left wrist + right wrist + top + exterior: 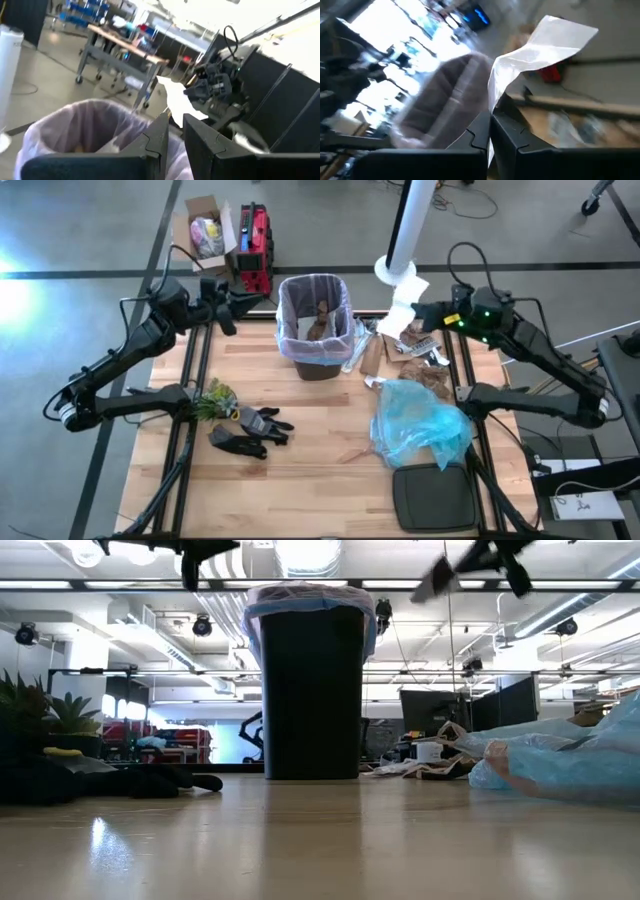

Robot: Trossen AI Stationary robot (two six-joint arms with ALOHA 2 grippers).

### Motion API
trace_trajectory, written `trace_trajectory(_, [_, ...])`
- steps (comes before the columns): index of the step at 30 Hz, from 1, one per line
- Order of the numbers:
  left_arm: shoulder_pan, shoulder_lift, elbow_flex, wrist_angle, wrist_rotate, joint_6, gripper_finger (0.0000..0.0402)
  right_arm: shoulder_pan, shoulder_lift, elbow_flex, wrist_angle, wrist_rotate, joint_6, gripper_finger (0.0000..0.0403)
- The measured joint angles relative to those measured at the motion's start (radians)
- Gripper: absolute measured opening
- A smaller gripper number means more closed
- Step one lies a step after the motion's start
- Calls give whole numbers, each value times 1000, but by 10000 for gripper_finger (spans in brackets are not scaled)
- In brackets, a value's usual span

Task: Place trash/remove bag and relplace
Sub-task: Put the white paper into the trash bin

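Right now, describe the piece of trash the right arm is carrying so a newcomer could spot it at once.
Start at the tall dark bin lined with the pale pink bag at the table's back middle. To its right, raised above the table's back edge, the right gripper has its jaws shut on a white paper sheet. Unlike the brown scraps lying on the table beneath, it is white and held in the air.

Bin (318,366) dark, lined with pale pink-lavender bag (296,300). Crumpled bag (420,420) light blue, translucent; gloves (248,430) black. Sheet (540,47) white; table (310,470) light wood with plank stripes.
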Motion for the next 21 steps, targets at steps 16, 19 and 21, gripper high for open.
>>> trace_trajectory(16, [0, -6, 87, 21, 100, -47, 43, 170, 572, 496, 123, 77, -249, 0])
trace_trajectory(19, [0, -11, 90, 19, 138, -47, 43, 172, 649, 553, 120, 74, -296, 0])
trace_trajectory(21, [0, -12, 90, 17, 168, -47, 43, 172, 690, 578, 118, 65, -310, 0])
